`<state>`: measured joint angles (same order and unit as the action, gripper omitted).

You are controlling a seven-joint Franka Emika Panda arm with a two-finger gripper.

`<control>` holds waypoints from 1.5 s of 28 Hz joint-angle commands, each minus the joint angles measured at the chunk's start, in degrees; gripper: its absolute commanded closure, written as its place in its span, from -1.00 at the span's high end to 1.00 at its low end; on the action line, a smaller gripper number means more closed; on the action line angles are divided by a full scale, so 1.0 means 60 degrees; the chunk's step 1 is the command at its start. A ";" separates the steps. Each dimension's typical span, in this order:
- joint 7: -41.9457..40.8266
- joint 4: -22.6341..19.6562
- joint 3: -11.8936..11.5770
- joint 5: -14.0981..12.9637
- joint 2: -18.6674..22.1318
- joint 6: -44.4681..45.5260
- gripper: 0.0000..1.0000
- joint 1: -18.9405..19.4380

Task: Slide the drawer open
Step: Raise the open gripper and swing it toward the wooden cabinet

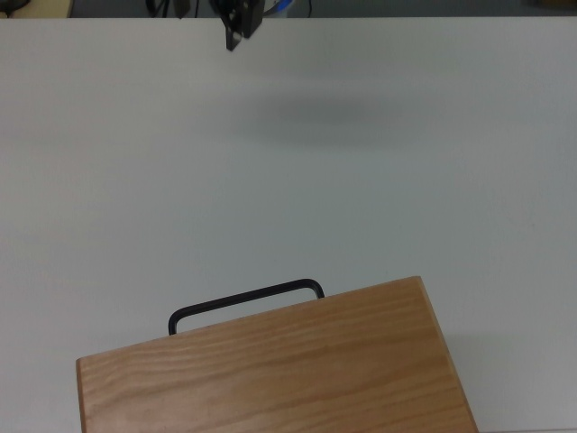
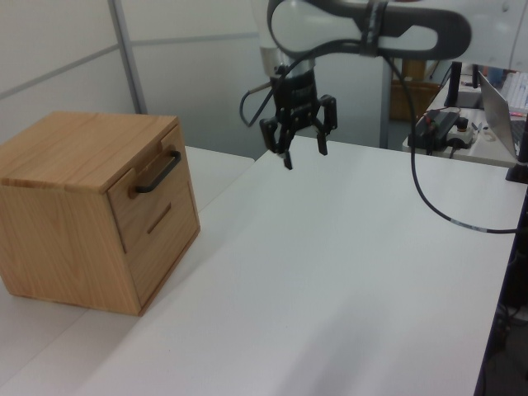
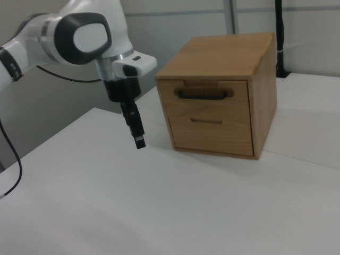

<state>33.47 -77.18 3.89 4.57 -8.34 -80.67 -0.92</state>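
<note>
A wooden cabinet (image 2: 74, 214) stands on the white table, with the drawer (image 3: 207, 98) at the top of its front, pushed in flush. The drawer's black bar handle (image 3: 204, 94) also shows in the left view (image 2: 157, 172) and pokes out past the cabinet's top board in the top view (image 1: 243, 299). My gripper (image 2: 304, 154) hangs open and empty above the table, well away from the handle, fingers pointing down. In the right view the gripper (image 3: 138, 135) is to the left of the cabinet's front, and in the top view the gripper (image 1: 239, 27) is at the upper edge.
A second drawer front (image 3: 210, 130) with a thin slot handle lies below the top one. The table (image 1: 288, 180) stretches wide between gripper and cabinet. A cable (image 2: 437, 198) hangs from the arm, and desks with equipment (image 2: 450, 124) stand beyond the table's far end.
</note>
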 commanded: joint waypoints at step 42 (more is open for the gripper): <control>0.0427 -0.0174 0.0479 -0.0293 0.0524 -0.1277 1.00 0.0241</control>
<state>34.12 -75.88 6.39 3.93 -8.94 -92.93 0.35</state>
